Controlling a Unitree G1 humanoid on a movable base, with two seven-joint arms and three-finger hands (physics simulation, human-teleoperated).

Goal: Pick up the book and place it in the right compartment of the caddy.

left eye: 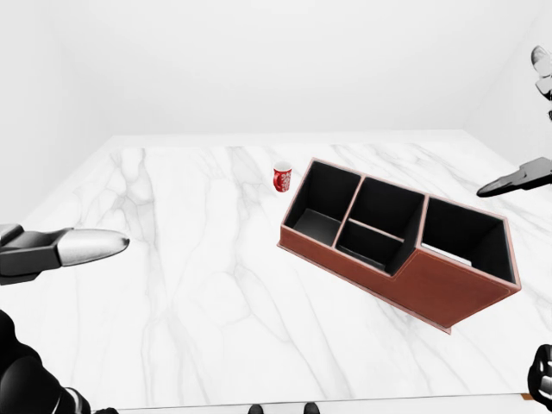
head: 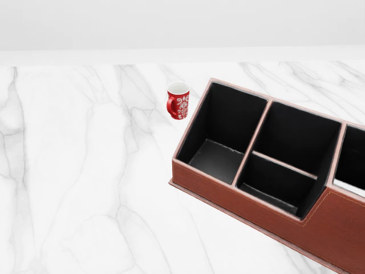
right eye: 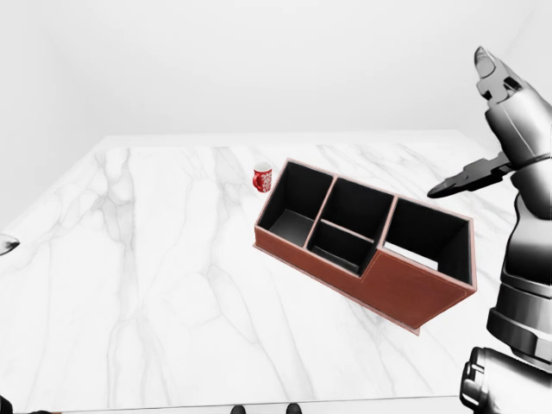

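The brown leather caddy (left eye: pixel 405 276) with black compartments lies slantwise on the white marble table (left eye: pixel 172 285). In its right compartment (left eye: pixel 466 233) a thin pale strip (left eye: pixel 446 254) shows at the bottom; I cannot tell what it is. No book shows as such in any view. My right hand (right eye: pixel 483 129) is raised above and right of the caddy, its fingers (right eye: pixel 466 178) spread and empty. At the left edge of the left-eye view my left hand (left eye: pixel 86 247) hangs over the table, away from the caddy, with a silver-tipped finger stretched out and nothing in it.
A red mug (head: pixel 178 100) with a white pattern stands upright just left of the caddy's upper left corner. The table's near edge runs along the bottom of both eye views. White walls close off the table's top side.
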